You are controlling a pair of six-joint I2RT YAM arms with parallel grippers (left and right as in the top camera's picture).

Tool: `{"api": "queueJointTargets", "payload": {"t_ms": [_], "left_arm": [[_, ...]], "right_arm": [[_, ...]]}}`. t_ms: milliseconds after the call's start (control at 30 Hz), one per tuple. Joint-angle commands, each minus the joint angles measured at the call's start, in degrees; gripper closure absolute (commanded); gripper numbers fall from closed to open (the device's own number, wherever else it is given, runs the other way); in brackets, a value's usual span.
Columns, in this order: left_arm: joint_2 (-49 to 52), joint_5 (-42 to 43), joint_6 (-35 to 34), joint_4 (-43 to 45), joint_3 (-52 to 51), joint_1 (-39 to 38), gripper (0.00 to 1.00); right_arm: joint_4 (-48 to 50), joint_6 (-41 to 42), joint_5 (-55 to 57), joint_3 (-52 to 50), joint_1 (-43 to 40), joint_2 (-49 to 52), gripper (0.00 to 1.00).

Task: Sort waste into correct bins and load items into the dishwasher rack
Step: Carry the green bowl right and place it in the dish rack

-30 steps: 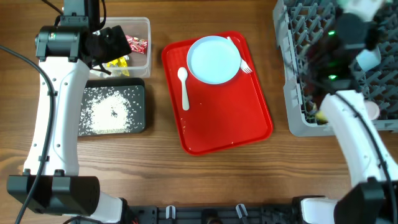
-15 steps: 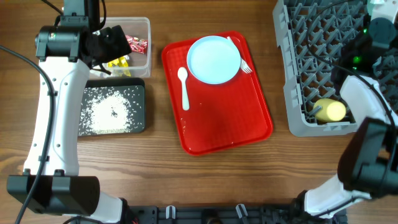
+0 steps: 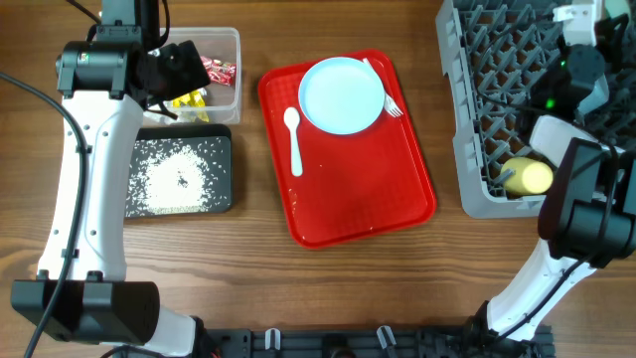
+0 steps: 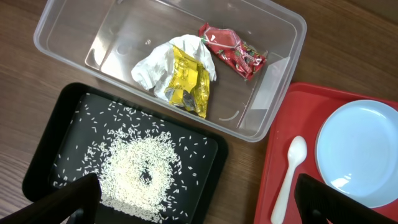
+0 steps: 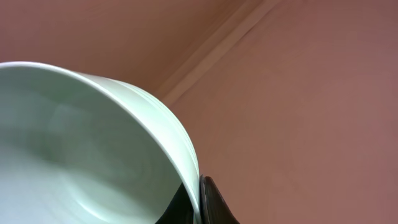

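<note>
Right wrist view: right claw (image 5: 198,200) is clamped on the thin rim of a pale bowl (image 5: 81,143). Cam looks up at plain wall/ceiling, so the bowl is prob. tilted, not level. Overhead: that arm is over the rack (image 3: 487,99), at 3 o'clock of the tray (image 3: 348,189). Bowl is hard to pick out there, and can't tell if it touches the pegs. Yellow cup (image 3: 527,177) lies on its side at the rack's 6 o'clock edge.

Risks, right side:
- Pinch is on the rim only w/ a smooth bowl, so it could slip or swing if the wrist turns fast.
- Let go too high or off-slot and the bowl bounces on the pegs, lands flat instead of btwn rows, or knocks the cup.
- Claw or wrist could snag on pegs when backing out.

Left claw (image 4: 199,205) has fingers wide apart w/ nothing held, above the bins at 9 o'clock of the tray. Clear bin (image 4: 273,37) holds napkin (image 4: 155,68), yellow wrapper (image 4: 186,78) and red wrapper (image 4: 233,46). Black bin (image 4: 56,137), at its 6 o'clock, holds rice (image 4: 140,171). Waste looks sorted.

Not yet loaded, all on the tray: plate (image 3: 342,94) at 12 o'clock, spoon (image 3: 293,139) at the plate's 8 o'clock, fork (image 3: 388,94) at its 3 o'clock, touching or under the rim, can't tell which.

Risks, left side:
- Plate lies flat, so there's no edge to get under and it may skid on the tray.
- Lifting the plate could drag the fork.
- Spoon is thin and light, so an easy miss or flick onto the worktop (image 3: 397,288).
</note>
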Motion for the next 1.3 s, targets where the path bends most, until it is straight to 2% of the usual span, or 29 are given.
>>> {"api": "queueJointTargets", "payload": {"t_ms": [0,133,333,433,567,667,800,1033,1167,1267], "left_arm": [[0.4,-0.7,-0.8,0.0,0.0,0.0,0.0],[0.4,-0.7,-0.8,0.0,0.0,0.0,0.0],[0.4,-0.7,-0.8,0.0,0.0,0.0,0.0],[0.4,-0.7,-0.8,0.0,0.0,0.0,0.0],[0.4,-0.7,-0.8,0.0,0.0,0.0,0.0],[0.4,-0.7,-0.8,0.0,0.0,0.0,0.0],[0.4,-0.7,-0.8,0.0,0.0,0.0,0.0],[0.4,-0.7,-0.8,0.0,0.0,0.0,0.0],[0.4,-0.7,-0.8,0.0,0.0,0.0,0.0],[0.4,-0.7,-0.8,0.0,0.0,0.0,0.0]], "right_arm": [[0.7,4.0,4.8,3.2,-0.9,0.6,0.96],[0.7,9.7,14.4,5.5,-2.5,0.5,0.96],[0.5,13.3,28.7,5.7,-4.8,0.3,0.96],[-4.5,15.9,33.0,5.7,-5.2,0.3,0.96],[-15.1,23.5,33.8,5.7,-6.1,0.3,0.96],[-17.9,26.0,33.8,5.7,-7.3,0.3,0.96],[-18.0,25.9,31.7,5.7,-9.0,0.3,0.96],[-21.0,25.7,19.2,5.7,-12.3,0.3,0.96],[-20.2,18.8,7.1,5.7,-14.8,0.5,0.96],[-14.0,11.4,2.8,5.7,-16.6,2.3,0.96]]}}
